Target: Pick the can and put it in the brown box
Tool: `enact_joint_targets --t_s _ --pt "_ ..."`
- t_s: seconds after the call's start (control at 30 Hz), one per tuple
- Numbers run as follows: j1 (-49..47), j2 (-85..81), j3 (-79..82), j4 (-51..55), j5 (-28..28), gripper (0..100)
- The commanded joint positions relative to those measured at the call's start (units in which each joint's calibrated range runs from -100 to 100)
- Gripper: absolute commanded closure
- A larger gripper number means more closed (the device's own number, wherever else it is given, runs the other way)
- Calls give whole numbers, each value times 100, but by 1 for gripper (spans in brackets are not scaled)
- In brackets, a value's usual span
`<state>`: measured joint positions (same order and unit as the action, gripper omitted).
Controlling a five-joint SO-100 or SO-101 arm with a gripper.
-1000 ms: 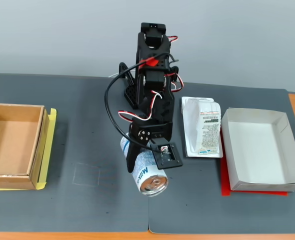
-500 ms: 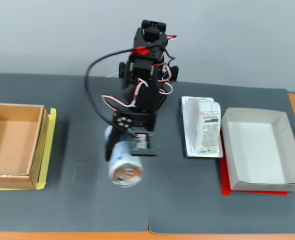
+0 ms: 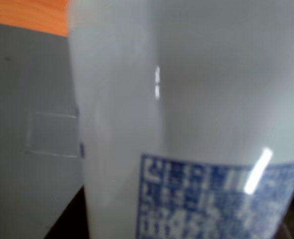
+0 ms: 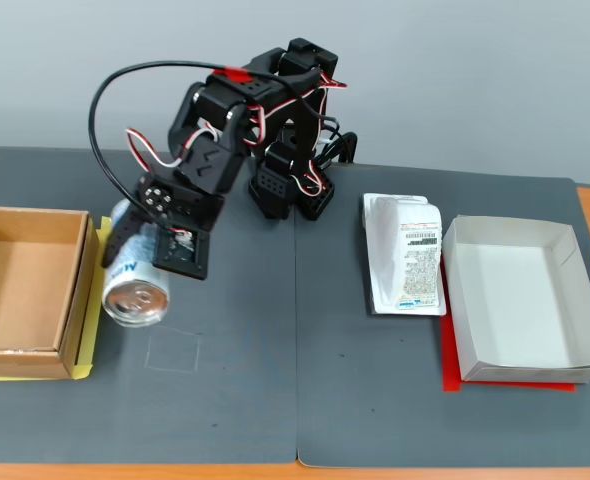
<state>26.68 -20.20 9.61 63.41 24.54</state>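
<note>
Can (image 4: 133,283): glossy white metal w/ silver end; brown box (image 4: 25,290): matt cardboard; mat (image 4: 275,380): dark grey, matt.

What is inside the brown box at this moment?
In the fixed view the brown box shows only a bare cardboard floor. The can is outside it, beside its right wall, under the gripper. The near wall hides a strip of floor.

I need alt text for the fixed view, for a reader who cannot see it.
A black robot arm holds the can in its jaws, tilted, beside the empty brown box at the left. At the right, a white packet lies beside an empty white tray on a dark mat.
</note>
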Motion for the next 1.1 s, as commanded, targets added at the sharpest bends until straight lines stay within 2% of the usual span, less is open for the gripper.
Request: enact_joint_targets --t_s 0.0,0.1,0.47,1.07 --pt "411 -34 -355 -88 490 91" --pt "671 381 -644 -148 662 91" --pt "1296 2372 -2988 -244 672 91" --pt "1727 4125 -4626 -252 714 91"
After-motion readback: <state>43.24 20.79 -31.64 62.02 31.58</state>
